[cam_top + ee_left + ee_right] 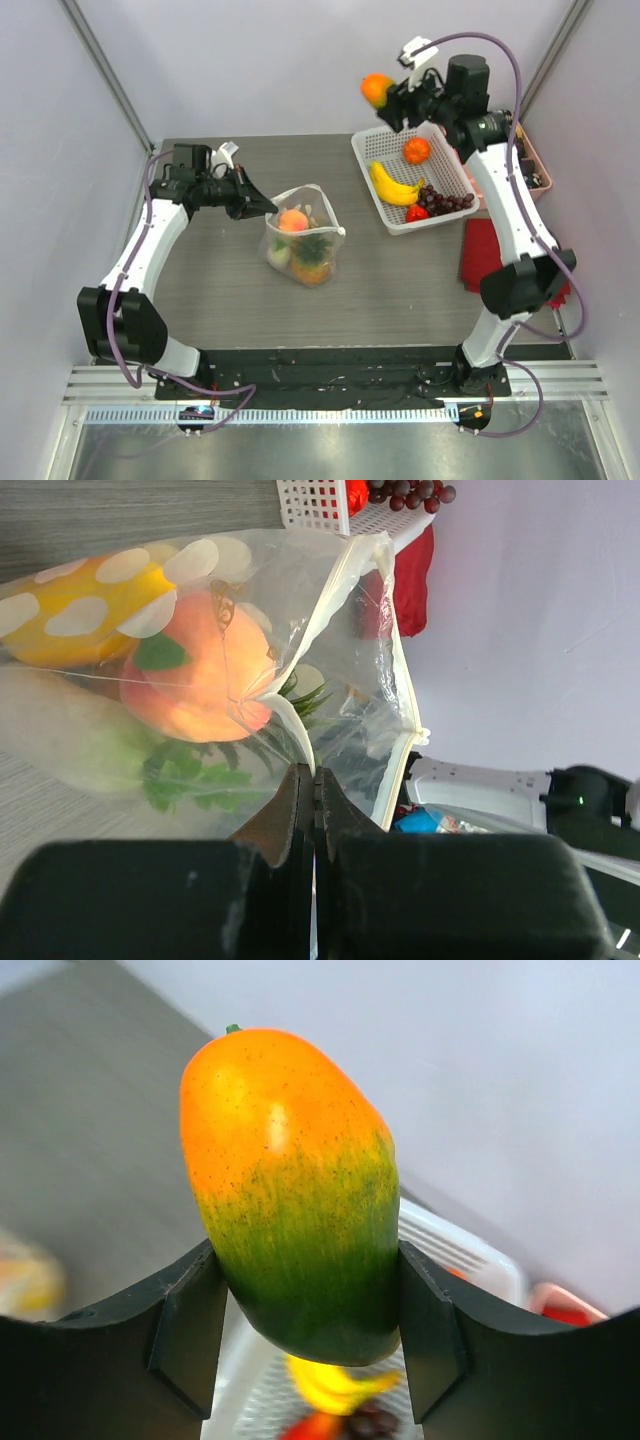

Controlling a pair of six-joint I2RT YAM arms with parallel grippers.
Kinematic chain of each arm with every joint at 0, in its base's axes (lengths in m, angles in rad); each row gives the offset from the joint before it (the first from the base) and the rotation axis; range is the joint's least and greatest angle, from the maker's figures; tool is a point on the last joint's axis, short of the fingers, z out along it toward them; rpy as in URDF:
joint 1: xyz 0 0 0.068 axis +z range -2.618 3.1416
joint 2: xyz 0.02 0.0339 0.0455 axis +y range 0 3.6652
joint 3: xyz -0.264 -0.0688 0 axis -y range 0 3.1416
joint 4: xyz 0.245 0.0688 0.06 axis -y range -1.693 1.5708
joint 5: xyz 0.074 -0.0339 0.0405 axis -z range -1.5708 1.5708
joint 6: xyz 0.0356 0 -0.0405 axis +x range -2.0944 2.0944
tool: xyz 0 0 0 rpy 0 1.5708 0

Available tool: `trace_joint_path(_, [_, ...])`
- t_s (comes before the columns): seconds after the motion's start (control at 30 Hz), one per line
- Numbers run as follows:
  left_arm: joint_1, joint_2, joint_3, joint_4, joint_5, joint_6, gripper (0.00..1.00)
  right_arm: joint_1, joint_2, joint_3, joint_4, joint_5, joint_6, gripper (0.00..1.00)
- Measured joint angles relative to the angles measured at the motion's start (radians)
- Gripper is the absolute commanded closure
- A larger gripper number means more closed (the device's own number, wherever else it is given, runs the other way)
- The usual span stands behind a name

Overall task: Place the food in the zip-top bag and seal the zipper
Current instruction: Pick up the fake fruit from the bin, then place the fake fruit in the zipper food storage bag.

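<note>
The clear dotted zip-top bag (305,238) stands open mid-table, holding a pink peach (293,220), a white radish with green leaves (90,742) and an orange scaly fruit (312,268). My left gripper (268,206) is shut on the bag's mouth edge, pinching the whitish zipper strip (330,630) in the left wrist view. My right gripper (392,103) is raised above the basket's far left corner, shut on an orange-and-green mango (295,1190), which also shows in the top view (377,89).
A white mesh basket (455,208) at the back right holds an orange fruit (417,150), a banana (393,187), dark grapes (446,200) and a red piece (417,213). A red cloth (478,252) and a pink tray (540,172) lie at the right edge.
</note>
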Motion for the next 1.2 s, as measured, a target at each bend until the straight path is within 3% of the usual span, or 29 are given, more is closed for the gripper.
trace_joint_path(0.13, [0.0, -0.013, 0.0, -0.006, -0.008, 0.01, 1.0, 0.216, -0.164, -0.078, -0.074, -0.043, 0.084, 0.99])
trace_joint_path(0.3, [0.0, -0.028, 0.0, -0.016, -0.014, 0.033, 1.0, 0.405, -0.212, -0.146, -0.151, -0.064, 0.158, 0.99])
trace_joint_path(0.57, [-0.001, -0.078, -0.006, -0.029, -0.013, 0.077, 1.0, 0.5, -0.183, -0.315, -0.221, -0.05, 0.208, 0.99])
trace_joint_path(0.9, [-0.005, -0.087, -0.016, -0.031, -0.01, 0.105, 1.0, 0.557, -0.127, -0.334, -0.238, -0.06, 0.234, 0.98])
trace_joint_path(0.97, [-0.003, -0.088, -0.018, -0.031, -0.015, 0.109, 1.0, 0.561, -0.112, -0.328, -0.244, -0.073, 0.25, 0.88])
trace_joint_path(1.0, [-0.003, -0.088, -0.018, -0.032, -0.019, 0.113, 1.0, 0.562, -0.101, -0.322, -0.25, -0.079, 0.258, 0.64])
trace_joint_path(1.1, [-0.001, -0.088, -0.019, -0.032, -0.037, 0.125, 1.0, 0.562, -0.074, -0.306, -0.266, -0.093, 0.285, 0.32])
trace_joint_path(1.2, [-0.001, -0.088, -0.019, -0.031, -0.035, 0.126, 1.0, 0.562, -0.063, -0.293, -0.291, -0.095, 0.306, 0.22])
